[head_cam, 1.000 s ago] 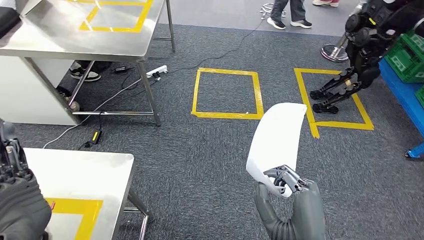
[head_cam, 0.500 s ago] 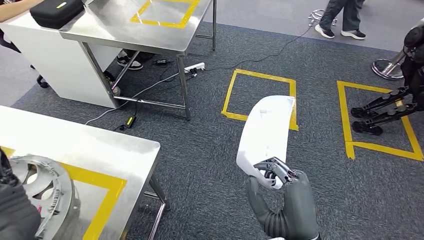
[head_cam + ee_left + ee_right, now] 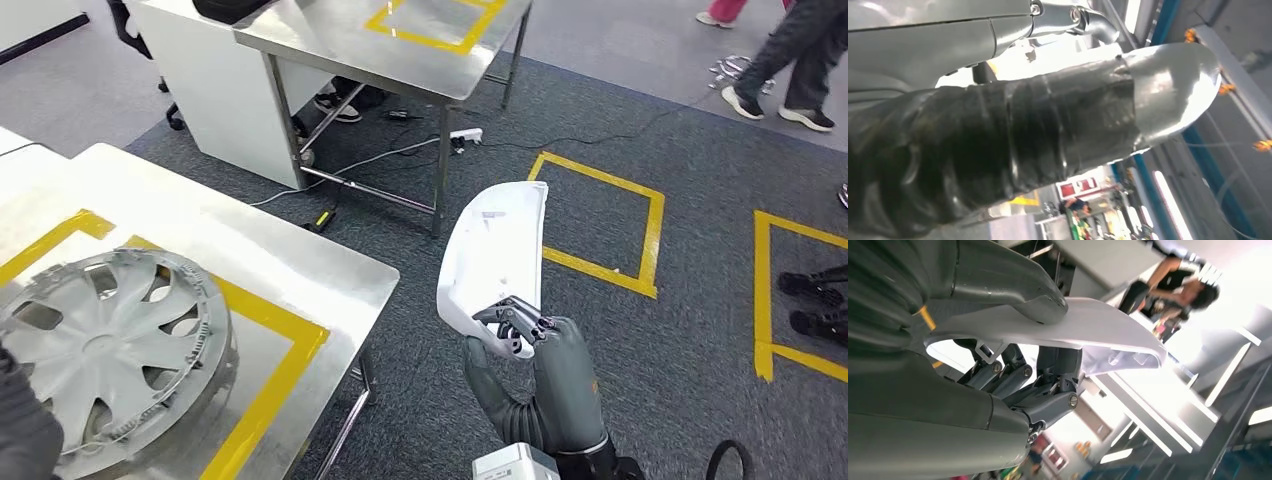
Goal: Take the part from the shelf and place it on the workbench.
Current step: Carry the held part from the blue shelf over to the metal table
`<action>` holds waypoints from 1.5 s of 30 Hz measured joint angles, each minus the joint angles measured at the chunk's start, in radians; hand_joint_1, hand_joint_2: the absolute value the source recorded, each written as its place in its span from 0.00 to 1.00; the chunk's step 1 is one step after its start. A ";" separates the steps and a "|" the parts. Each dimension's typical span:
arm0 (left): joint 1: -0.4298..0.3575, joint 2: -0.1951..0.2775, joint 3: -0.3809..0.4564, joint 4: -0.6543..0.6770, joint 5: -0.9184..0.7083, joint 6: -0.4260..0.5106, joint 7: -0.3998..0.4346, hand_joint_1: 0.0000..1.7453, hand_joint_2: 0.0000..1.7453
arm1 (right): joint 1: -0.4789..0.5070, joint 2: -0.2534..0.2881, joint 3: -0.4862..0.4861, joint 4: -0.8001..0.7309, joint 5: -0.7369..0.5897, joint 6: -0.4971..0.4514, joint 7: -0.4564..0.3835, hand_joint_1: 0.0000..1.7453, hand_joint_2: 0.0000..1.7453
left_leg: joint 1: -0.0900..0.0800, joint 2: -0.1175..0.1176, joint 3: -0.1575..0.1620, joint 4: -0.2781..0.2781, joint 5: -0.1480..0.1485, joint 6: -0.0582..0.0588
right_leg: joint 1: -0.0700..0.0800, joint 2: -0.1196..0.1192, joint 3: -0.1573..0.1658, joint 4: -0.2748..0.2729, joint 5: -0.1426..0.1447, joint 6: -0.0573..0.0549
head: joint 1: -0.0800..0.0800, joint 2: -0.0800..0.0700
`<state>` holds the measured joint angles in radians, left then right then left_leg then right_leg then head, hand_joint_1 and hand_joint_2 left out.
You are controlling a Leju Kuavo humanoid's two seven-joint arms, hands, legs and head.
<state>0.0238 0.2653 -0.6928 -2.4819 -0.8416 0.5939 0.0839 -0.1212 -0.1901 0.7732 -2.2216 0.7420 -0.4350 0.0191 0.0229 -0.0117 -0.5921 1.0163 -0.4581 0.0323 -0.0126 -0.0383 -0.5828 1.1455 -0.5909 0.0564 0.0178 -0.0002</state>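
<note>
The part [image 3: 495, 260] is a curved white plastic shell. My right hand [image 3: 535, 375] holds it upright by its lower end, over the grey carpet just right of the workbench corner. The right wrist view shows the part [image 3: 1088, 330] pinched between thumb and fingers of the right hand [image 3: 1013, 385]. The steel workbench [image 3: 300, 270], marked with yellow tape, stands at the left and carries a grey wheel cover [image 3: 110, 350]. My left hand [image 3: 20, 435] is a dark shape at the bottom left edge, beside the wheel cover. How its fingers lie is unclear.
A second steel table [image 3: 330, 40] with a white cabinet [image 3: 220, 90] under it stands at the back. Cables and a power strip [image 3: 465, 135] lie beneath it. Yellow tape squares [image 3: 600, 230] mark the carpet. A person's legs [image 3: 790, 50] pass at the back right.
The whole view has swung left: the workbench and its wheel cover now take up the lower left. My right hand still holds the white part the same way.
</note>
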 joint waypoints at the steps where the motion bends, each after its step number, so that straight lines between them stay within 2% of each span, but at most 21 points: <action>1: -0.004 0.004 0.000 0.000 0.008 -0.004 0.010 0.00 0.00 | -0.001 0.000 0.004 0.004 -0.001 0.002 0.000 1.00 1.00 | -0.002 -0.015 -0.003 0.000 0.002 0.003 | 0.000 0.015 -0.031 0.067 -0.026 -0.001 | 0.006 0.000; 2: -0.009 0.008 0.002 0.000 0.018 -0.008 0.020 0.00 0.00 | -0.003 0.001 0.008 0.009 -0.002 0.004 0.000 1.00 1.00 | -0.006 -0.031 -0.005 0.001 0.003 0.005 | 0.001 0.022 -0.057 0.116 -0.037 -0.005 | 0.010 0.000; 4: -0.018 0.016 0.008 0.000 0.039 -0.017 0.035 0.00 0.00 | -0.009 0.003 0.015 0.018 -0.006 0.007 0.000 1.00 1.00 | -0.011 -0.063 -0.006 0.002 0.006 0.007 | 0.005 0.030 -0.067 0.115 -0.004 -0.018 | 0.016 0.000; 7: -0.029 0.024 0.019 0.000 0.059 -0.025 0.046 0.00 0.00 | -0.023 0.007 0.021 0.027 -0.008 0.011 0.000 1.00 1.00 | -0.010 -0.104 -0.009 0.002 0.011 0.004 | 0.016 0.093 -0.001 -0.065 0.097 -0.050 | 0.016 0.000; 9: -0.038 0.029 0.027 0.000 0.065 -0.030 0.050 0.00 0.00 | -0.033 0.010 0.026 0.031 -0.008 0.015 0.000 1.00 1.00 | -0.001 -0.127 -0.018 0.000 0.019 -0.007 | 0.022 0.127 0.029 -0.129 0.112 -0.067 | 0.017 0.000; 11: -0.044 0.033 0.036 -0.001 0.068 -0.037 0.055 0.00 0.00 | -0.044 0.014 0.034 0.037 -0.009 0.021 0.000 1.00 1.00 | 0.004 -0.150 -0.027 -0.005 0.028 -0.022 | 0.025 0.108 0.041 -0.149 0.117 -0.075 | 0.024 0.000; 13: -0.051 0.038 0.045 -0.002 0.071 -0.047 0.062 0.00 0.00 | -0.057 0.023 0.041 0.045 -0.012 0.027 0.000 1.00 1.00 | -0.003 -0.117 -0.044 0.010 0.017 -0.029 | 0.020 0.078 0.053 -0.179 0.133 -0.074 | 0.021 0.000; 16: -0.071 0.046 0.059 -0.002 0.082 -0.063 0.074 0.00 0.00 | -0.074 0.040 0.057 0.062 -0.017 0.039 -0.002 1.00 1.00 | -0.006 -0.018 -0.121 0.166 -0.064 -0.038 | 0.017 0.031 0.058 -0.198 0.143 -0.074 | -0.002 0.000; 18: -0.075 0.049 0.066 -0.002 0.090 -0.072 0.079 0.00 0.00 | -0.084 0.049 0.069 0.080 -0.020 0.047 -0.004 1.00 1.00 | 0.001 0.002 -0.153 0.241 -0.084 -0.050 | 0.016 -0.001 0.054 -0.195 0.141 -0.071 | -0.009 0.000; 19: -0.077 0.051 0.070 -0.002 0.093 -0.075 0.079 0.00 0.00 | -0.090 0.054 0.076 0.089 -0.021 0.050 -0.004 1.00 1.00 | 0.005 0.008 -0.143 0.228 -0.070 -0.056 | 0.014 -0.016 0.052 -0.191 0.139 -0.068 | -0.012 0.000; 21: -0.083 0.053 0.075 -0.001 0.097 -0.077 0.078 0.00 0.00 | -0.103 0.065 0.089 0.103 -0.023 0.056 -0.005 1.00 1.00 | 0.011 0.038 -0.072 0.108 -0.023 -0.068 | 0.008 -0.044 0.047 -0.175 0.131 -0.055 | -0.019 0.000; 24: -0.094 0.053 0.080 -0.001 0.099 -0.079 0.075 0.00 0.00 | -0.122 0.079 0.102 0.113 -0.025 0.062 -0.004 1.00 1.00 | 0.008 0.074 -0.002 0.002 -0.006 -0.056 | 0.009 -0.073 0.031 -0.146 0.110 -0.030 | -0.025 0.000; 27: -0.100 0.053 0.083 -0.001 0.100 -0.081 0.075 0.00 0.00 | -0.138 0.089 0.112 0.122 -0.027 0.068 -0.003 1.00 1.00 | 0.006 0.040 -0.008 0.009 -0.001 -0.029 | 0.006 -0.086 0.038 -0.135 0.098 -0.015 | -0.016 0.000; 29: -0.107 0.053 0.083 -0.001 0.101 -0.085 0.075 0.00 0.00 | -0.147 0.094 0.117 0.128 -0.030 0.074 -0.002 1.00 1.00 | 0.009 0.017 -0.013 0.008 0.006 -0.016 | 0.001 -0.038 0.017 -0.081 0.060 -0.005 | -0.008 0.000; 31: -0.113 0.053 0.083 0.000 0.102 -0.088 0.075 0.00 0.00 | -0.152 0.098 0.123 0.136 -0.032 0.078 0.000 1.00 1.00 | 0.008 -0.008 -0.019 0.008 0.012 -0.009 | 0.000 0.015 -0.039 0.046 -0.006 -0.002 | 0.004 0.000; 33: -0.116 0.052 0.083 0.000 0.104 -0.088 0.075 0.00 0.00 | -0.154 0.100 0.131 0.146 -0.035 0.079 0.001 1.00 1.00 | 0.003 -0.036 -0.024 0.009 0.015 -0.005 | 0.001 0.026 -0.088 0.150 -0.038 -0.008 | 0.013 0.000; 34: -0.117 0.052 0.083 0.000 0.105 -0.088 0.075 0.00 0.00 | -0.155 0.102 0.134 0.152 -0.038 0.080 0.002 1.00 1.00 | 0.000 -0.051 -0.026 0.009 0.017 -0.004 | 0.003 0.029 -0.090 0.152 -0.025 -0.014 | 0.016 0.000; 37: -0.126 0.051 0.082 0.000 0.106 -0.090 0.074 0.00 0.00 | -0.167 0.110 0.142 0.165 -0.044 0.084 0.003 1.00 1.00 | -0.006 -0.094 -0.028 0.008 0.024 -0.006 | 0.012 0.074 -0.016 -0.024 0.072 -0.051 | 0.020 0.000; 39: -0.132 0.049 0.082 0.000 0.105 -0.092 0.074 0.00 0.00 | -0.175 0.115 0.147 0.172 -0.047 0.088 0.003 1.00 1.00 | 0.000 -0.117 -0.034 0.006 0.031 -0.015 | 0.020 0.115 0.026 -0.116 0.100 -0.075 | 0.017 0.000; 42: -0.139 0.046 0.081 0.001 0.105 -0.093 0.074 0.00 0.00 | -0.186 0.126 0.156 0.184 -0.048 0.098 0.005 1.00 1.00 | 0.011 -0.143 -0.047 -0.003 0.045 -0.037 | 0.025 0.097 0.045 -0.150 0.113 -0.086 | 0.027 0.000; 45: -0.154 0.044 0.079 0.001 0.105 -0.095 0.073 0.00 0.00 | -0.200 0.143 0.168 0.201 -0.050 0.107 0.006 1.00 1.00 | 0.001 -0.058 -0.092 0.070 -0.002 -0.045 | 0.016 0.051 0.062 -0.197 0.139 -0.082 | 0.013 0.000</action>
<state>-0.1299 0.3091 -0.6141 -2.4804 -0.7368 0.4987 0.1568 -0.3209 -0.0469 0.9413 -2.0205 0.6924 -0.3279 0.0254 0.0237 -0.0694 -0.6844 1.0863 -0.4605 -0.0129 0.0031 0.0125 -0.5212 0.9486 -0.4516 -0.0253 0.0305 -0.0003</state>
